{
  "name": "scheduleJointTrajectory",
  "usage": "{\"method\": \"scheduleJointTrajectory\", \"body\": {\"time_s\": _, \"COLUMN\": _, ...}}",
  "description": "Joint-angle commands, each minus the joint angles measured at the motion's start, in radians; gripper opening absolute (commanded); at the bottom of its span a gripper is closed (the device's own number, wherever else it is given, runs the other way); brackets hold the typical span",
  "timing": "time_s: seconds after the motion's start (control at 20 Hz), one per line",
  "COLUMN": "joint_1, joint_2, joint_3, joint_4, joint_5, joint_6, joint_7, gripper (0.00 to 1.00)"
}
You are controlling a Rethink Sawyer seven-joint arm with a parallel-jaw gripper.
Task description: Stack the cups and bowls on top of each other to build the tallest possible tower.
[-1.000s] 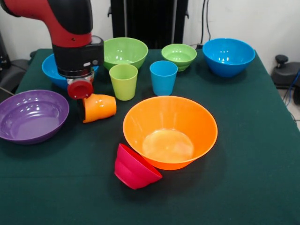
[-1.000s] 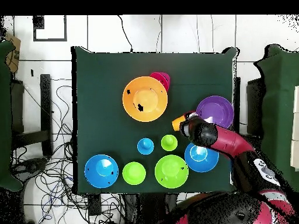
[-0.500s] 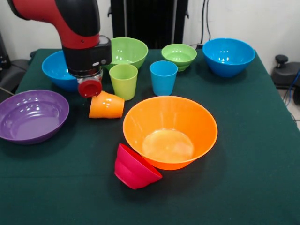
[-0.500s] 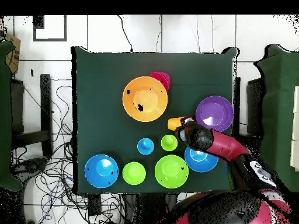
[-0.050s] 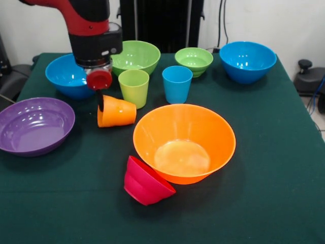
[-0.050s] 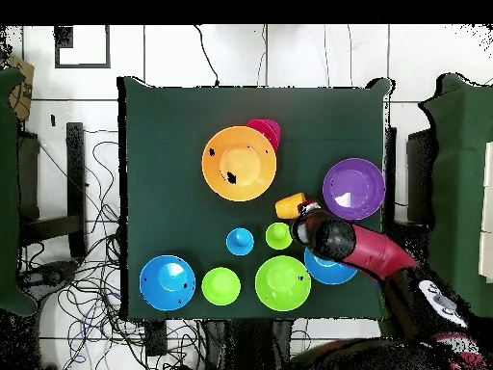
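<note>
A: Orange cup (image 5: 117, 112) lies tipped on the green table (image 5: 264, 168), between purple bowl (image 5: 34, 125) and big orange bowl (image 5: 184, 142); glossy, light, likely slippery.

B: Gripper (image 5: 100, 101) hangs at its rim; finger opening and hold cannot be told. The rim looks the best place to grip.

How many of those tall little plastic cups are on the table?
3. The orange plastic cup lies tipped beside the gripper; the lime green cup and blue cup stand upright behind the big orange bowl.
</note>
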Motion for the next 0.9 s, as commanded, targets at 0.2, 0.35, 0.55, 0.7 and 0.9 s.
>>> {"method": "scheduleJointTrajectory", "body": {"time_s": 0.2, "joint_1": -0.061, "joint_2": -0.133, "joint_3": 0.164, "joint_4": 0.104, "joint_5": 0.010, "joint_6": 0.148, "joint_7": -0.109, "gripper": 1.00}}
{"method": "scheduleJointTrajectory", "body": {"time_s": 0.35, "joint_1": -0.078, "joint_2": -0.150, "joint_3": 0.198, "joint_4": 0.107, "joint_5": 0.014, "joint_6": 0.187, "joint_7": -0.128, "gripper": 1.00}}
{"method": "scheduleJointTrajectory", "body": {"time_s": 0.55, "joint_1": -0.091, "joint_2": -0.121, "joint_3": 0.240, "joint_4": 0.109, "joint_5": 0.004, "joint_6": 0.182, "joint_7": -0.131, "gripper": 1.00}}
{"method": "scheduleJointTrajectory", "body": {"time_s": 0.7, "joint_1": -0.088, "joint_2": -0.090, "joint_3": 0.253, "joint_4": 0.096, "joint_5": -0.011, "joint_6": 0.168, "joint_7": -0.125, "gripper": 1.00}}
{"method": "scheduleJointTrajectory", "body": {"time_s": 0.9, "joint_1": -0.079, "joint_2": -0.120, "joint_3": 0.245, "joint_4": 0.115, "joint_5": -0.005, "joint_6": 0.185, "joint_7": -0.099, "gripper": 1.00}}
